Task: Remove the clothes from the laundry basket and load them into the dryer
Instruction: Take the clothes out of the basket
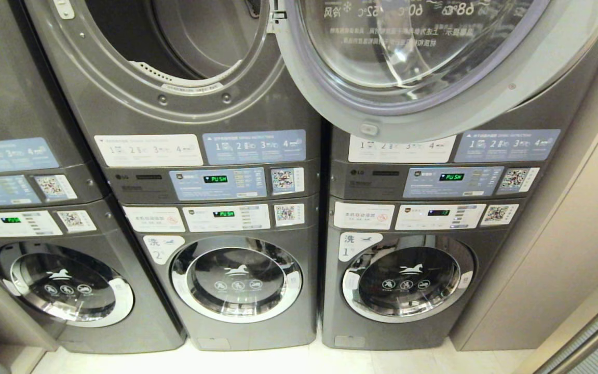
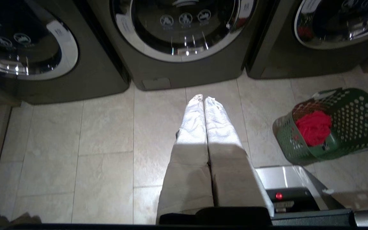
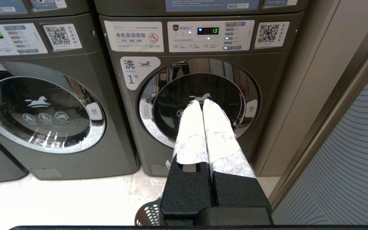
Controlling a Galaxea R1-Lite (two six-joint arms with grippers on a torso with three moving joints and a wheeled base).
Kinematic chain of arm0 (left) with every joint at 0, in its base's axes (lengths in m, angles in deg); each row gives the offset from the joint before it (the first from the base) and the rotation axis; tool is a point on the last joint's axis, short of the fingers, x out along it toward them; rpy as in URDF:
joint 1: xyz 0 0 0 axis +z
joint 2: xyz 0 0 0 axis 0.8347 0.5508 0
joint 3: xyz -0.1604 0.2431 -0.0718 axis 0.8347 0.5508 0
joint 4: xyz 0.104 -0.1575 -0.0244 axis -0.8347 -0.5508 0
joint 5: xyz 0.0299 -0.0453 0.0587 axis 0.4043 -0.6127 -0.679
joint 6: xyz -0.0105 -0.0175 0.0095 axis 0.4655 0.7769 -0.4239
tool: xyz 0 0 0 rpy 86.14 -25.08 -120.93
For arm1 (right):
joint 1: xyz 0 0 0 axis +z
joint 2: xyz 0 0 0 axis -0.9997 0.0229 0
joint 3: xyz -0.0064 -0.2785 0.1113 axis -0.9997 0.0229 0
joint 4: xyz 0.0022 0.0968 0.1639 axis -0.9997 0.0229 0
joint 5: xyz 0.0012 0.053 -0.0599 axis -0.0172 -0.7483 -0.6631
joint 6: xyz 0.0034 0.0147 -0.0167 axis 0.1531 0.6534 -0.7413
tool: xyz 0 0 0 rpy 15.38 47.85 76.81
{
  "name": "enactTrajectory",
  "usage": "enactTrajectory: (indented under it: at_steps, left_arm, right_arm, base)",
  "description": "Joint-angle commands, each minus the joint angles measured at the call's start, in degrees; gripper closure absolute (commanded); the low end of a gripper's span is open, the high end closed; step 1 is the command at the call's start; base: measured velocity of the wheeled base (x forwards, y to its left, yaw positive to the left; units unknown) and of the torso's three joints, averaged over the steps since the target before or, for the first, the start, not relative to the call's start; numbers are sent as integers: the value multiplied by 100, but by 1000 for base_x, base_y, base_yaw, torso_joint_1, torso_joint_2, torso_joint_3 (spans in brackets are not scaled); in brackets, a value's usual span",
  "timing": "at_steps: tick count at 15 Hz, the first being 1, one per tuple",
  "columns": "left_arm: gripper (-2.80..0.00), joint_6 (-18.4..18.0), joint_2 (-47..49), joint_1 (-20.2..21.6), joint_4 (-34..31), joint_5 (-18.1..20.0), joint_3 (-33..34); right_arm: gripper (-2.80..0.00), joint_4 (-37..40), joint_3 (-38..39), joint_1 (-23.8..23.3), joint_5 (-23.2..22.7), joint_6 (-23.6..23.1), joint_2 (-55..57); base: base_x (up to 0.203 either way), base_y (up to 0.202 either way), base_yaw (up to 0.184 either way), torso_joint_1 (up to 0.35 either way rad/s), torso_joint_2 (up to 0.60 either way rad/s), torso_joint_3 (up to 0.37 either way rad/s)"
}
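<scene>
While neither arm shows in the head view, both wrist views show their grippers. Left gripper: white-wrapped fingers pressed together, nothing between them, pointing down over the pale tiled floor in front of a row of grey machines. Right gripper: fingers together, empty, aimed at the round door of the lower machine marked 1.

Laundry basket: dark green, perforated walls, tilted, on the floor near the lower machines and well apart from the left gripper. Clothes: red bundle lying inside the basket. A small patch of the basket's rim also shows below the right gripper.

Dryer: upper unit of the middle stack, drum opening exposed. Its door is swung wide to the right, covering the top of the neighbouring stack. Nothing red is visible in the part of the drum that shows.
</scene>
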Motion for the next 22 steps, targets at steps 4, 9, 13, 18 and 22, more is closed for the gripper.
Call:
enactTrajectory:
  at_steps: [4, 9, 13, 18, 22]
  left_arm:
    - [0, -10, -2304, 55, 0, 105, 5]
    - [0, 4, -2509, 67, 0, 66, 5]
    - [0, -22, -2509, 67, 9, 89, 13]
    - [0, -4, -2509, 67, 1, 80, 13]
    - [0, -4, -2509, 67, 9, 78, 13]
  right_arm:
    - [0, 2, -2, 0, 2, -9, -2]
    - [0, 9, -7, 0, 2, -7, -2]
    - [0, 4, -6, 0, 2, -7, -2]
    - [0, 0, 0, 0, 2, -7, -11]
    - [0, 0, 0, 0, 2, -7, -11]
  base:
    - [0, 0, 0, 0, 0, 0]
    - [0, 0, 0, 0, 0, 0]
    - [0, 0, 0, 0, 0, 0]
    - [0, 0, 0, 0, 0, 0]
    - [0, 0, 0, 0, 0, 0]
